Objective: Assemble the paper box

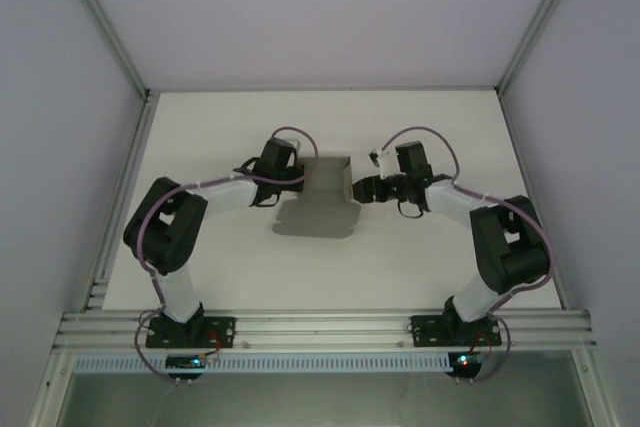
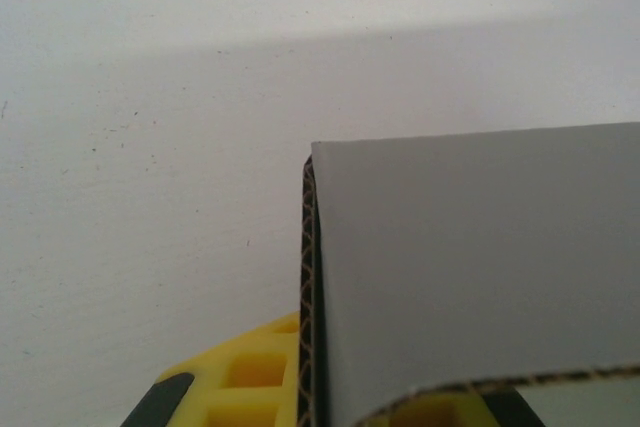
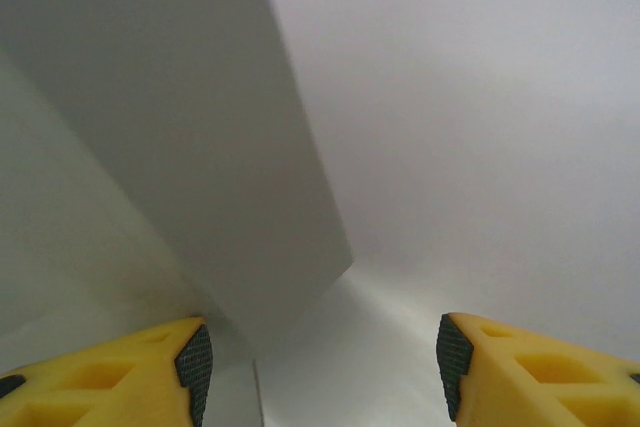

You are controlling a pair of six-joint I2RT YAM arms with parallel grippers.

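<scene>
The paper box (image 1: 322, 205), grey card partly folded with its far wall raised, rests on the white table (image 1: 430, 257) between both grippers. The left gripper (image 1: 303, 179) sits at the box's left edge, its yellow fingers (image 2: 245, 382) pinching a card panel. The right gripper (image 1: 358, 190) stands just beside the box's right edge, its pads (image 3: 195, 367) spread and gripping nothing.

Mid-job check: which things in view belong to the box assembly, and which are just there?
Belongs to the job:
paper box, partly folded
left pincer, shut on its card edge
right pincer, open beside a raised panel

Just there:
white table
aluminium rail at the near edge
purple cables on the arms
</scene>
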